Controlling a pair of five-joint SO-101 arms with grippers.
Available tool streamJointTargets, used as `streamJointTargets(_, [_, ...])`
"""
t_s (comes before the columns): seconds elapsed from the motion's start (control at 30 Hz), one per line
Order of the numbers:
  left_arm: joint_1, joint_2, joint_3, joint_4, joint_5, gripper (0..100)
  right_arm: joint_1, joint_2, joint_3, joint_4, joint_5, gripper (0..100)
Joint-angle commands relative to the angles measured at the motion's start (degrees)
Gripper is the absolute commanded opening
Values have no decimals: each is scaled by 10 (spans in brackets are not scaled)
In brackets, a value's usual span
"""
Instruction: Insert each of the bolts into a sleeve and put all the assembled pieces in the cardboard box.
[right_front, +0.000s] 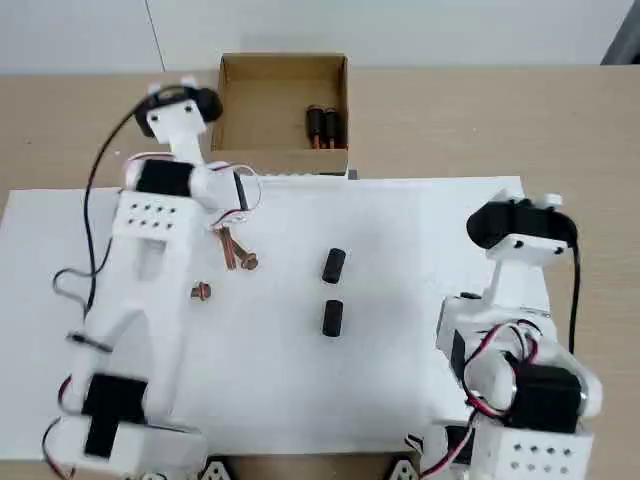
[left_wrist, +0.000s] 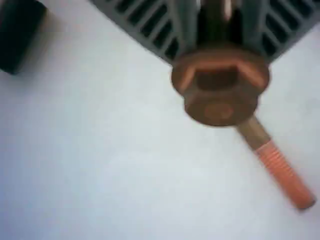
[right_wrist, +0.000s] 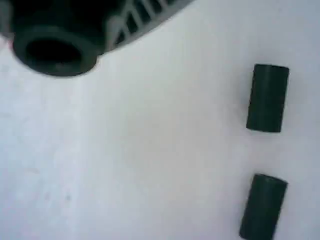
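My left gripper (right_front: 225, 232) (left_wrist: 215, 27) is down at the white sheet's left side, shut on a copper bolt (left_wrist: 220, 85) whose hexagonal head faces the wrist camera. A threaded shaft (left_wrist: 280, 170) lies slanted on the sheet just behind that head. Another bolt (right_front: 200, 291) lies alone a little nearer the front. My right gripper (right_front: 452, 345) (right_wrist: 55, 35) sits at the sheet's right side, shut on a black sleeve (right_wrist: 55, 50) with its open end showing. Two more black sleeves (right_front: 333, 265) (right_front: 333, 318) (right_wrist: 268, 97) (right_wrist: 263, 206) lie mid-sheet.
The cardboard box (right_front: 283, 68) stands at the back, just beyond the sheet, with two assembled pieces (right_front: 321, 126) inside near its right wall. The white sheet (right_front: 400, 220) covers most of the wooden table. Arm cables hang beside both arms.
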Motion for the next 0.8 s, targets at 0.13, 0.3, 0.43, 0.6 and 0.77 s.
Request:
streamJointTargets(0.13, [7,-168,-27,9,-61,5,5,-30,-36,-3,53,5])
streamJointTargets(0.3, [11,-263,-10,37,-83,5,-10,-145,-27,0,120,5])
streamJointTargets(0.43, [7,-349,60,36,-84,5,-23,-221,4,-7,144,4])
streamJointTargets(0.6, [7,-491,207,-26,-97,5,-36,-279,62,-40,142,4])
streamJointTargets(0.77, [7,-671,376,-133,-125,5,-51,-302,108,-73,142,4])
